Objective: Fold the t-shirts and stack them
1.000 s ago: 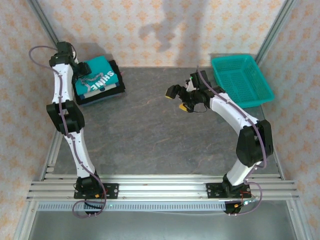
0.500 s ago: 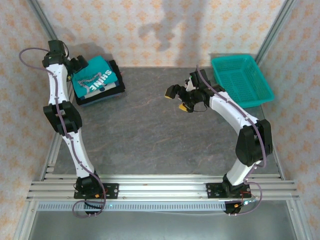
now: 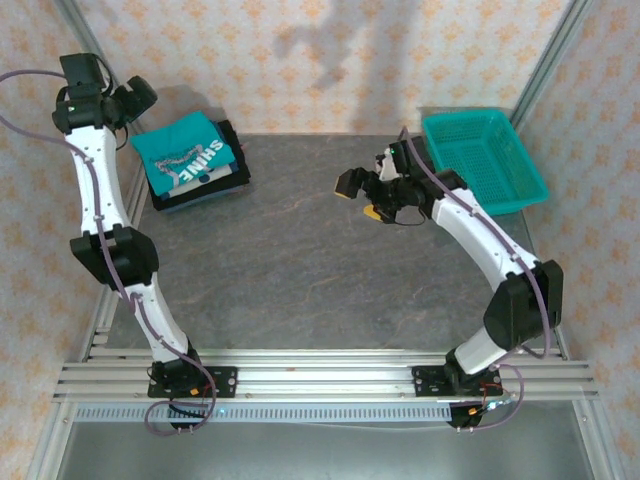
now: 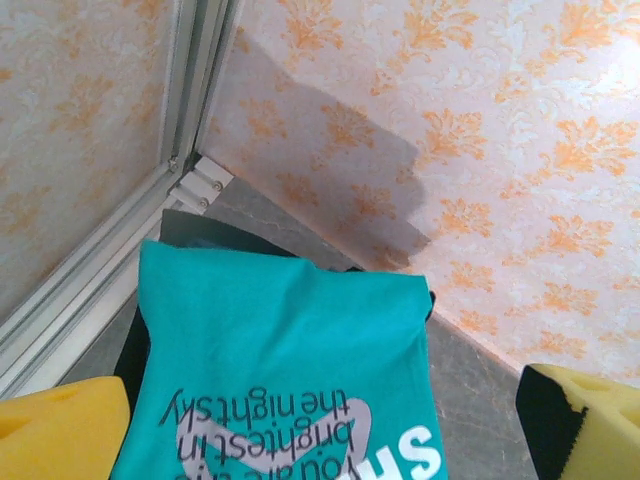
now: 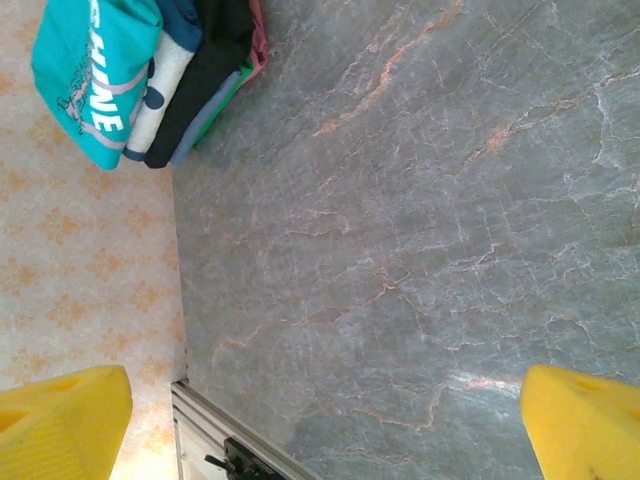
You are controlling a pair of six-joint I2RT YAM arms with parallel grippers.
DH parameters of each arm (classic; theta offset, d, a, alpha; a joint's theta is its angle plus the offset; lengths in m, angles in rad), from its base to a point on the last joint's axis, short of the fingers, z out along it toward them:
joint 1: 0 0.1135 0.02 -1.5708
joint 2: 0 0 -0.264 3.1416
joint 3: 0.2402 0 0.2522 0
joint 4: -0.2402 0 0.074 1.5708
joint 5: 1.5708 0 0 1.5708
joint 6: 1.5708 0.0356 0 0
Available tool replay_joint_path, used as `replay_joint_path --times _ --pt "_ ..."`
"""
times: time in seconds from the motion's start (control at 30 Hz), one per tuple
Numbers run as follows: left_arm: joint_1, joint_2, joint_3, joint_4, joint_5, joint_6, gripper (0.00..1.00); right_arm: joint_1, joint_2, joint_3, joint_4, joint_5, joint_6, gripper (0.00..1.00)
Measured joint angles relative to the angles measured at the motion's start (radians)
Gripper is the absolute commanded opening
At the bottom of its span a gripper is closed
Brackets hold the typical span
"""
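you're at the tail end of the job, by my reading. 1 pile of t-shirts sits folded in the far left corner of the counter. the teal shirt with the white "shine" lettering lies flat on top. every shirt you can see is in that pile. the right wrist view shows a white-and-navy printed layer under the teal, then black, then thin strips of other colours.

the left claw hangs above and just behind the pile, close to the back wall. its fingers are apart with nothing between them, and its wrist view looks down onto the teal cloth. the right claw hovers over the middle of the counter, well apart from the pile and near the teal mesh basket. it too is spread wide and holds nothing, with its 2 yellow pads framing bare stone.

so the step in hand looks like the let-go after setting the top shirt down. the teal shirt lies a little askew to the black layers beneath. if you want it neater, nudge 1 edge gently, since soft cloth will drag and wrinkle. otherwise, take both arms home without brushing the pile.
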Motion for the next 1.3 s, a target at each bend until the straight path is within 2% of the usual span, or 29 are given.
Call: replay_joint_path --times 0.17,0.3,0.4,0.6,0.73,0.83,0.93,1.07,1.3 --pt "-0.001 -0.222 -0.322 0.106 0.031 -0.001 1.00 -0.006 -0.085 -0.003 -0.066 0.050 -0.052 0.99" --pt "-0.008 -0.467 -0.600 0.210 0.040 0.001 1.00 -0.039 -0.192 -0.030 -0.124 0.112 -0.105 0.99" --pt "-0.056 -0.689 -0.803 0.282 0.007 0.010 1.00 -0.089 -0.300 -0.089 -0.155 0.191 -0.150 0.99" --pt "-0.217 -1.088 -1.229 0.382 -0.106 0.018 1.00 -0.244 -0.529 -0.342 -0.123 0.378 -0.211 0.99" --pt "-0.276 -1.218 -1.538 0.469 -0.212 0.023 1.00 -0.323 -0.608 -0.602 0.013 0.534 -0.218 0.99" --pt "-0.304 -1.274 -1.783 0.571 -0.272 0.043 1.00 -0.328 -0.634 -0.806 0.172 0.632 -0.219 0.99" --pt "-0.307 -1.299 -1.942 0.658 -0.336 0.076 1.00 -0.328 -0.647 -0.953 0.344 0.708 -0.237 1.00" --pt "-0.307 -1.216 -2.001 0.843 -0.372 0.089 1.00 -0.328 -0.596 -0.979 0.510 0.810 -0.288 1.00" --pt "-0.309 -0.902 -2.030 1.241 -0.417 0.133 1.00 -0.328 -0.453 -1.075 0.970 0.900 -0.400 1.00"
